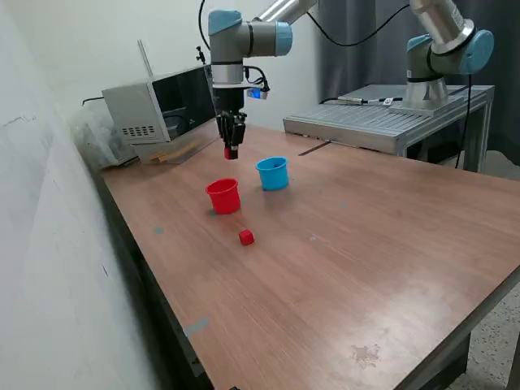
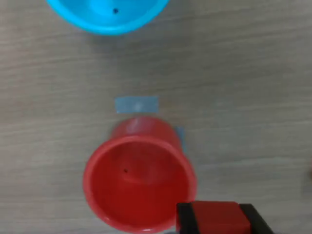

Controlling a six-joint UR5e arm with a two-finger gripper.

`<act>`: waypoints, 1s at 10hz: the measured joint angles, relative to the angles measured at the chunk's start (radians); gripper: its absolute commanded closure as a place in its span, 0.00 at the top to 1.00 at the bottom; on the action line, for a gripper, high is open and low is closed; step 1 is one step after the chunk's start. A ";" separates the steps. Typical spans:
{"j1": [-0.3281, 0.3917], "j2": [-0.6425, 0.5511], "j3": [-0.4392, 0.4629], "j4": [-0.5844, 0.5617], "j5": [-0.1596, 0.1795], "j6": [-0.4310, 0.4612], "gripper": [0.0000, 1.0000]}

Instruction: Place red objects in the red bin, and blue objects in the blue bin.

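Currently, a small red cube (image 2: pixel 214 218) is held clamped between the black fingers (image 2: pixel 184 218) of the gripper (image 1: pixel 231 150), which hangs in the air in the upper middle of the exterior view, above and slightly behind the red cup (image 1: pixel 223 196). In the wrist view the clamped cube is seen at the lower edge of the frame, overlapping the rim of the red cup, whose open inside looks empty apart from a small dark dot on its floor. A second red cube (image 1: pixel 246 236) is seen lying on the wooden counter (image 1: pixel 349 268), just in front of the red cup and apart from it, near the centre of the exterior frame. The light-blue cup (image 1: pixel 273 173) stands upright on the counter just to the exterior view's right of the red cup, without touching it; in the wrist view only part of its rim and inside is shown at the top edge. Two pale patches of tape (image 2: pixel 136 104) are seen on the counter beside the red cup. No dark-blue cube can be made out in either view
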 measured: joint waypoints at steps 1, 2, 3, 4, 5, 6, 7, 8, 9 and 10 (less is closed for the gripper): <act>-0.006 0.025 -0.011 -0.015 0.000 0.000 0.00; -0.011 0.047 -0.019 -0.030 0.000 0.000 0.00; -0.014 0.065 -0.025 -0.045 0.000 0.000 0.00; -0.018 0.080 -0.029 -0.059 0.000 0.000 0.00; -0.023 0.090 -0.032 -0.071 0.000 0.000 0.00; -0.031 0.096 -0.035 -0.078 0.001 0.000 0.00; -0.040 0.099 -0.036 -0.083 0.001 0.000 0.00; -0.050 0.100 -0.035 -0.086 0.001 0.000 1.00; -0.056 0.101 -0.033 -0.087 0.001 0.000 1.00; -0.061 0.101 -0.030 -0.088 0.001 0.000 1.00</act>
